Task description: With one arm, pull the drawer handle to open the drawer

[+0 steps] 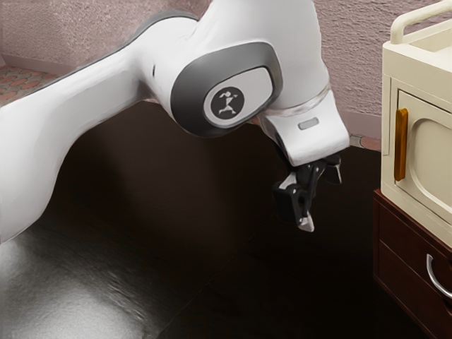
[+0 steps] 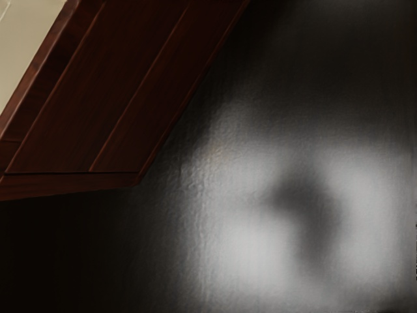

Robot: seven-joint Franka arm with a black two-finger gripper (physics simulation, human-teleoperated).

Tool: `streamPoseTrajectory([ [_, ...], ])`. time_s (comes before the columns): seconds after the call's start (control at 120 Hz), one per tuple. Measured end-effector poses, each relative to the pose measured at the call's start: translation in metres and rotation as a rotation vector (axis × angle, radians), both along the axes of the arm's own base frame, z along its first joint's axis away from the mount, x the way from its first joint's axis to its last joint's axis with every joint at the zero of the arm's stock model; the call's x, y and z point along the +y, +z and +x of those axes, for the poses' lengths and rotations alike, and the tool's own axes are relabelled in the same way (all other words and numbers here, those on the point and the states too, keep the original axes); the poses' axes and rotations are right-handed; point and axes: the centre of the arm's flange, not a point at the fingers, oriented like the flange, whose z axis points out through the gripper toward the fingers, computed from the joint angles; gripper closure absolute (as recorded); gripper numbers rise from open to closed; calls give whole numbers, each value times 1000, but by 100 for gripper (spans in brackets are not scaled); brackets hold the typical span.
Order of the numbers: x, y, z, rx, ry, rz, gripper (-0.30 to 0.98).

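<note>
My gripper (image 1: 321,200) hangs near the middle right of the exterior view, its two black fingers spread with nothing between them. To its right and lower stands a dark red-brown wooden cabinet (image 1: 387,244), well apart from the fingers. A curved silver handle (image 1: 431,274) sits on its drawer front (image 1: 413,296), near the exterior view's right edge, partly cut off by that edge. The drawer front looks flush with the cabinet. In the wrist view, the wooden cabinet (image 2: 98,91) slants across the upper left.
On the wooden cabinet rests a cream cabinet (image 1: 390,169) with an orange-brown upright handle (image 1: 401,145) on its door and a rail on top; its pale surface (image 2: 23,42) shows in the wrist view's corner. A dark glossy surface (image 1: 212,282) lies below the arm.
</note>
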Motion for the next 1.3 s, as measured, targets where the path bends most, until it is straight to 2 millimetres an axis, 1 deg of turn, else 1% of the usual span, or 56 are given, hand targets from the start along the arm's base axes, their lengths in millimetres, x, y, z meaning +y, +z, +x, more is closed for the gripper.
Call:
streamPoseTrajectory([
  [0.058, -2, -7, 0, 10, -40, 11, 0],
  [0.108, 0, -16, 2, 23, -64, 14, 0],
  [0.167, 5, -32, 5, 42, -85, 23, 0],
  [0.217, 7, -40, 6, 45, -103, 28, 0],
  [0.308, 6, -47, -4, 35, -146, 31, 0],
  [0.367, 8, -56, -12, 29, -167, 29, 0],
  [0.492, 1, -71, -19, -6, -219, 11, 0],
  [0.675, -25, -72, -27, -81, -309, -19, 0],
  [0.825, -42, -66, -35, -123, -367, -37, 0],
  [1.175, -65, -70, -45, -154, -450, -55, 0],
  [1.3, -79, -73, -49, -164, -482, -62, 0],
])
